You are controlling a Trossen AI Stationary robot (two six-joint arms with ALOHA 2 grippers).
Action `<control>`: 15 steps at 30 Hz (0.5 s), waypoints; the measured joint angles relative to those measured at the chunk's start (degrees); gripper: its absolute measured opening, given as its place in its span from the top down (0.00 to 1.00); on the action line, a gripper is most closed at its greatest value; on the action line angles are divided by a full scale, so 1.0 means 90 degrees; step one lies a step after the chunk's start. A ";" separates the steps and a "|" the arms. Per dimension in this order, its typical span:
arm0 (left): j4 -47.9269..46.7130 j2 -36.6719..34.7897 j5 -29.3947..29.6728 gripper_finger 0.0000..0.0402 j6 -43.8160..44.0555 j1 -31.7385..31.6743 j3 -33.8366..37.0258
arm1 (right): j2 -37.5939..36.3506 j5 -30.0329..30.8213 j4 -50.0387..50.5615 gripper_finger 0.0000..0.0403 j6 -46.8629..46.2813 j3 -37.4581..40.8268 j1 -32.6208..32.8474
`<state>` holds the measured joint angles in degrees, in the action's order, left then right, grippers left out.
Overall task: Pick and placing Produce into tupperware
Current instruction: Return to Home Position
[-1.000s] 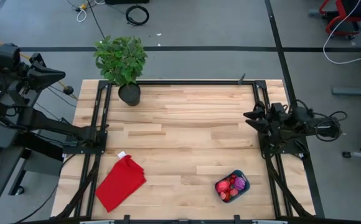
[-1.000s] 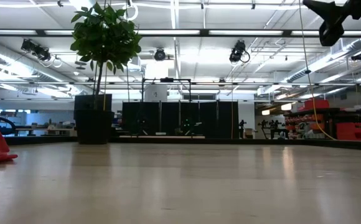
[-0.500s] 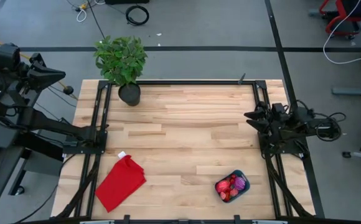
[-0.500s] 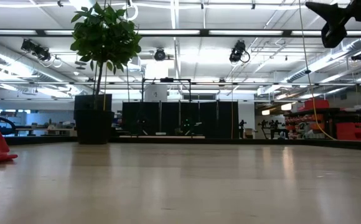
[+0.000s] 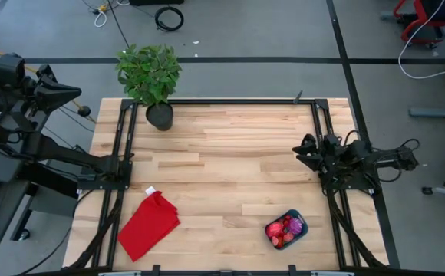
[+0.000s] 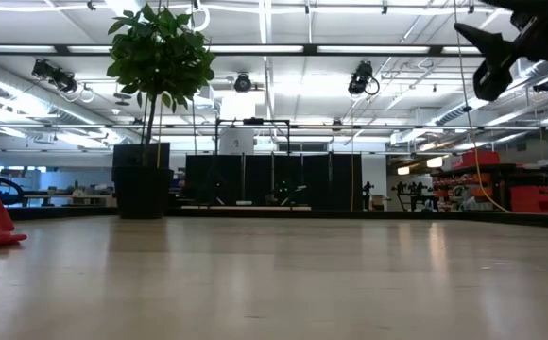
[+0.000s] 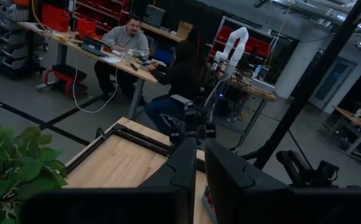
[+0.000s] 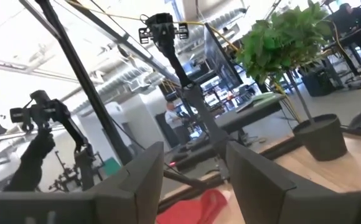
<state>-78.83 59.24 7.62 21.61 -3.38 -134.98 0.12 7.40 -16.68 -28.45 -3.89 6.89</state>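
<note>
The teal tupperware (image 5: 303, 231) stands on the wooden table near its near right corner. Inside it lies the produce (image 5: 282, 229): red and pink pieces and a purple one. My right gripper (image 5: 300, 146) hovers open above the table's right side, well beyond the tub, with nothing between its fingers (image 8: 193, 152). In the low view my right gripper (image 6: 474, 59) shows high at the upper right. My left gripper (image 5: 77, 94) waits off the table's far left corner, raised and level. Its fingers (image 7: 200, 149) are shut with only a sliver between them.
A potted green plant (image 5: 150, 75) stands at the far left edge. A flat red cloth (image 5: 149, 224) lies near the near left corner. Black frame rails (image 5: 123, 146) run along both sides. People sit at a desk (image 7: 137, 50) beyond the table.
My right gripper has come down a little and edged toward the table's middle, tipping slightly as the arm folds. Its fingers stay as far apart as before. The tub, the produce and the cloth have kept their places.
</note>
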 joint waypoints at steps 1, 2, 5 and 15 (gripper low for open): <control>0.0000 0.0000 0.0000 0.90 -0.0015 0.0000 0.0000 | 0.0000 0.0007 -0.0142 0.55 -0.0010 0.0123 0.0000; 0.0000 0.0000 0.0000 0.89 -0.0024 0.0001 -0.0001 | 0.0000 0.0021 -0.0268 0.55 -0.0010 0.0242 -0.0001; -0.0002 0.0000 0.0000 0.89 -0.0047 0.0000 -0.0001 | 0.0009 0.0063 -0.0425 0.55 -0.0008 0.0353 0.0000; -0.0050 -0.0011 0.0005 0.93 -0.0556 0.0000 0.0116 | 0.0100 0.0177 -0.0007 0.55 0.0397 0.0368 0.0000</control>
<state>-79.28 59.14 7.66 16.60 -3.38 -133.93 1.02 8.99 -16.74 -24.88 -0.58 6.90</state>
